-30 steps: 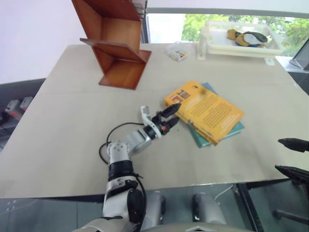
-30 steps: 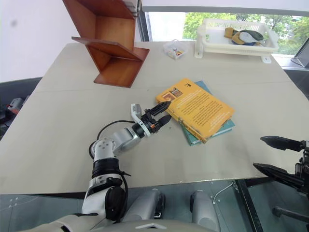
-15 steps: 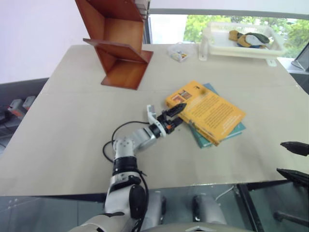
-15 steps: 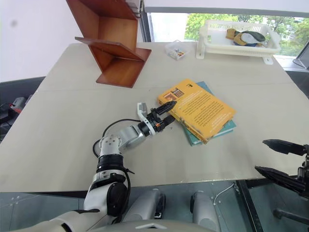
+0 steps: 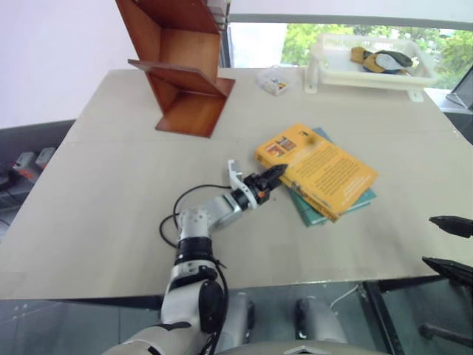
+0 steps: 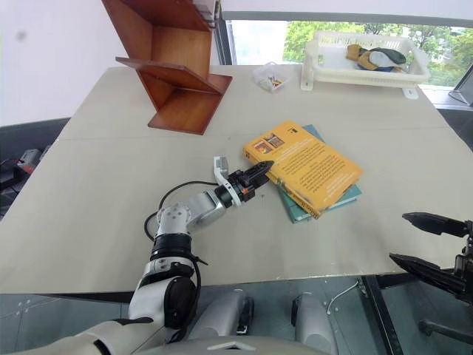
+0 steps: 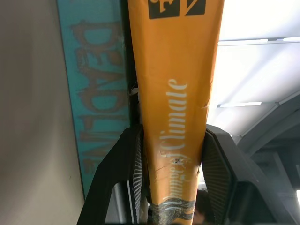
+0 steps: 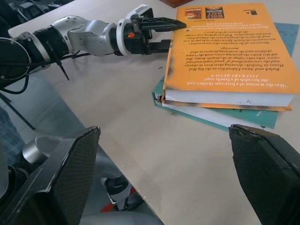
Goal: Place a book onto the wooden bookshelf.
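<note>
On the table [image 5: 111, 222], the left gripper [image 5: 270, 177] clamps the book [image 5: 321, 170] atop a teal book [image 5: 314, 213], right gripper [image 6: 425, 244] agape.

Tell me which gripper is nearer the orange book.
Left. The left gripper is shut on the orange book's spine edge; the right gripper hangs open off the table's near right corner, apart from it.

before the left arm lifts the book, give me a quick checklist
1. Left gripper shut on the book: ok, a finger on each side of the spine.
2. Grip depth: not ok, fingers pinch near one corner only.
3. Teal book underneath free to stay behind: ok, it lies outside the grip.
4. Shelf open to receive it: ok, the panels are bare.
5. Right gripper clear of the books: ok, open and apart from them.
</note>
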Robot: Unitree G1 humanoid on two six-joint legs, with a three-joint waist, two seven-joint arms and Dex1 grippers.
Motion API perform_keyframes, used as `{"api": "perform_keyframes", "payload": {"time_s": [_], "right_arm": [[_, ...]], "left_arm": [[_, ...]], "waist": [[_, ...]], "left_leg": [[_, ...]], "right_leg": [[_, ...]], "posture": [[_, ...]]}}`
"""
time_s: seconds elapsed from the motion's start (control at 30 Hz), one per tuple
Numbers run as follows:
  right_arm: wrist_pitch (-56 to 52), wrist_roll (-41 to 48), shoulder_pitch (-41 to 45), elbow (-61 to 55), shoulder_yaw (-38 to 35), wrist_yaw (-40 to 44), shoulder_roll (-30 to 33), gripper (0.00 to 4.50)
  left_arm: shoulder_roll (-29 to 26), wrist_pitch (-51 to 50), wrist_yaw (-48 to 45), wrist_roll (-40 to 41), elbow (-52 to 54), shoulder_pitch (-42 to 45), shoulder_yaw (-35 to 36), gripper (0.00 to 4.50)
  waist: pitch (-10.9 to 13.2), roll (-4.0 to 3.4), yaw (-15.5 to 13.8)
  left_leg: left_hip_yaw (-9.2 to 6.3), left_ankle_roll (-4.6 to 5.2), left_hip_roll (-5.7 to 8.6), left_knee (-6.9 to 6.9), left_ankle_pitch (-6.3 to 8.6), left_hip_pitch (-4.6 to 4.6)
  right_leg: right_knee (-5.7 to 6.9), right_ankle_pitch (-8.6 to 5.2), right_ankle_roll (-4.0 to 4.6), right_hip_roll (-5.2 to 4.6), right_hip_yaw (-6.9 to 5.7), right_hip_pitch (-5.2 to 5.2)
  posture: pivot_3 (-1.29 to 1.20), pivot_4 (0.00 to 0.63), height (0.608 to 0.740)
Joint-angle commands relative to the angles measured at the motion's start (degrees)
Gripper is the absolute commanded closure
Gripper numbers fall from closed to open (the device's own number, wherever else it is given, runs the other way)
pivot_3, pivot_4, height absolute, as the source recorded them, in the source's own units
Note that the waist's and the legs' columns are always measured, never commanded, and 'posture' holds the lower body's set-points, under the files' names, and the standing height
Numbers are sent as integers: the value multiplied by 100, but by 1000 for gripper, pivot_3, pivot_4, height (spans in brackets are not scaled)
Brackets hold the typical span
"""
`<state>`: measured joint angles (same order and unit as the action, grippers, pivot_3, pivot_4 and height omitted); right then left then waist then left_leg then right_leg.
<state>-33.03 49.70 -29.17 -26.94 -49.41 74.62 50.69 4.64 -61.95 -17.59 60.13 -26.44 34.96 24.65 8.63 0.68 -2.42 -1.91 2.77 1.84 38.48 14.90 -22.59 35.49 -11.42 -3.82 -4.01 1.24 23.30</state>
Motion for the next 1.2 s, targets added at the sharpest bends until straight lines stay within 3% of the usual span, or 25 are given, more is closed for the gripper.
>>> {"api": "perform_keyframes", "payload": {"time_s": [0.03,0.33,0.47,0.63,0.93,1.2], "right_arm": [[135,-16,45,11,-30,30,-19,0],[215,-91,47,-55,72,-10,-99,0],[277,-141,44,-95,188,-68,-191,0],[370,-190,165,-95,424,-169,-275,0],[470,-270,327,-31,697,-252,-326,0],[558,-269,592,91,795,-315,-302,0]], "left_arm": [[47,50,-113,-97,-174,-22,-102,3145],[-124,8,-344,-196,111,-39,-190,3145],[-729,-519,-1146,267,487,69,-108,3145],[-1513,-739,-2216,656,225,504,146,3145],[-1881,1433,-2872,-817,126,1460,-470,3145],[-2296,5046,-3758,-3517,334,2143,-2131,3145]], "waist": [[0,0,0],[1,1,10],[7,10,40],[19,25,149],[24,34,139],[30,39,138]], "left_leg": [[0,0,0,0,0,0],[-1,0,-2,0,0,0],[-1,0,-6,-3,0,-3],[-1,-2,-11,-7,0,-24],[0,-4,-4,-9,-1,-25],[2,-5,-5,-19,-1,-30]], "right_leg": [[0,0,0,0,0,0],[-2,0,-1,1,-1,0],[-2,0,0,6,-1,5],[1,3,0,12,1,28],[-7,3,0,2,2,27],[-28,16,-20,0,3,28]], "posture": [[0,150,740],[0,150,740],[0,150,740],[0,150,740],[0,150,740],[0,150,740]]}}
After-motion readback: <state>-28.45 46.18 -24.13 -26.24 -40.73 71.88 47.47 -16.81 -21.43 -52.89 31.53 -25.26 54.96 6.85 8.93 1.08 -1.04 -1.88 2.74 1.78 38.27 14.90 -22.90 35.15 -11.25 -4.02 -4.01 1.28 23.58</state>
